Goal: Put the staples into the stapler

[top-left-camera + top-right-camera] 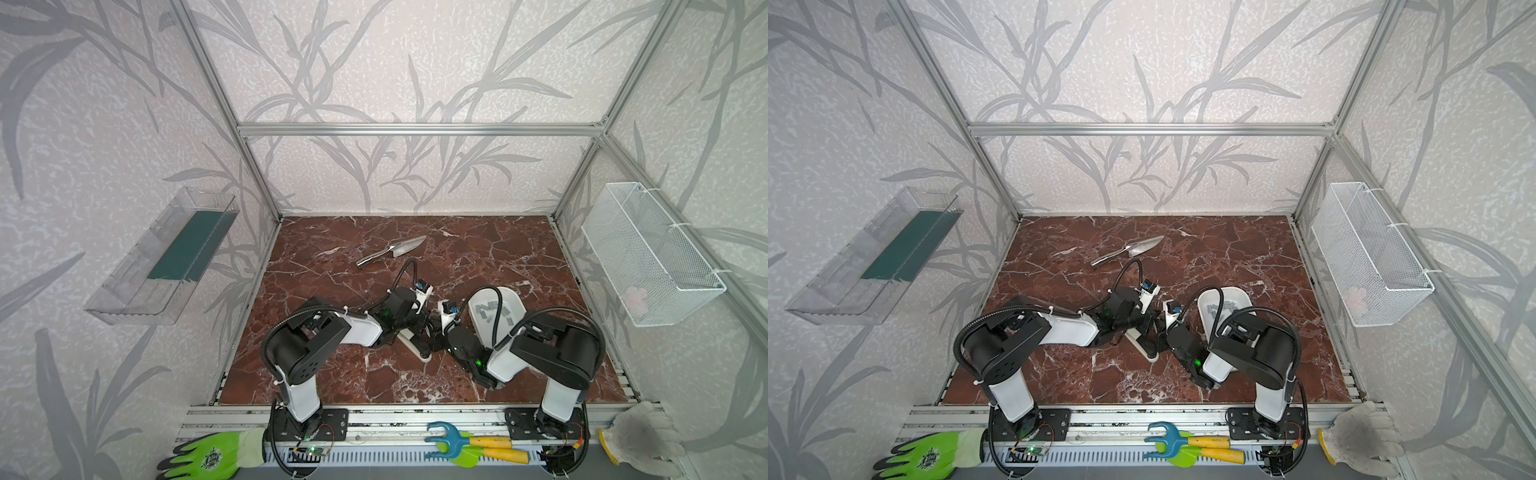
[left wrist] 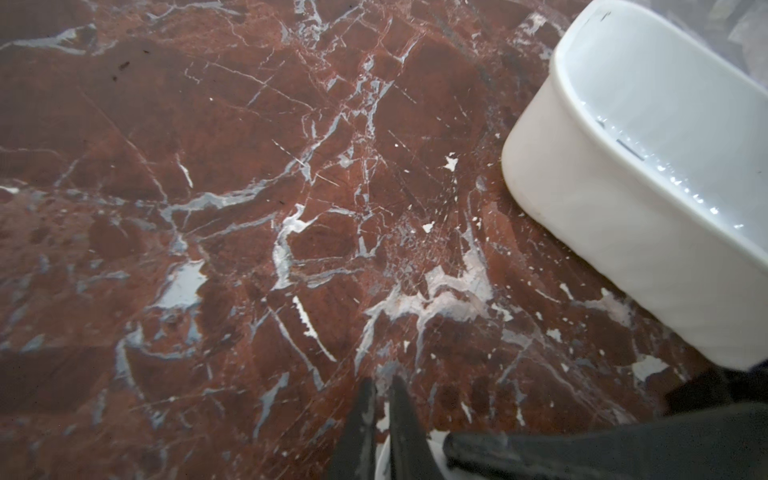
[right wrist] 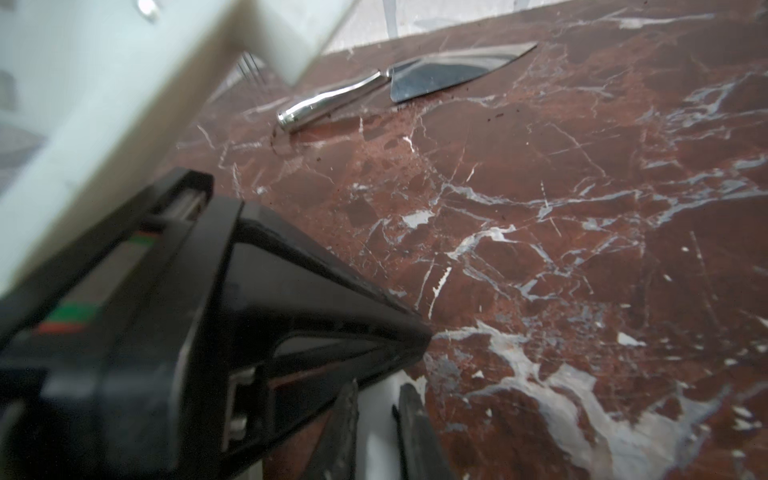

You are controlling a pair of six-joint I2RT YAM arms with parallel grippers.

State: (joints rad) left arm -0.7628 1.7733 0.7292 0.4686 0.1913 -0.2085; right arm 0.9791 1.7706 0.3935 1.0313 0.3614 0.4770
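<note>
Left fingers (image 2: 365,419) pinched shut at the stapler (image 1: 420,352) on the desk (image 1: 332,374); right fingers (image 3: 415,432) narrowly apart beside them, holding what I cannot tell; staples (image 1: 483,311) lie in the dish (image 1: 519,309) to the right; I fear crowded fingers clashing and knocking the stapler askew.

Grey staples (image 1: 481,311) in tub (image 1: 515,299), white stapler (image 1: 419,352) near

Walls (image 1: 374,62) are papered pale, printed with grey leaf sprays, and evenly lit. An aluminium frame (image 1: 419,129) is run along the corners and across the back. The table (image 1: 498,249) is surfaced in red-brown, white-veined marble. A clear plastic tray (image 1: 137,286) is mounted on one side wall, a white wire basket (image 1: 652,253) on the opposite one.
</note>
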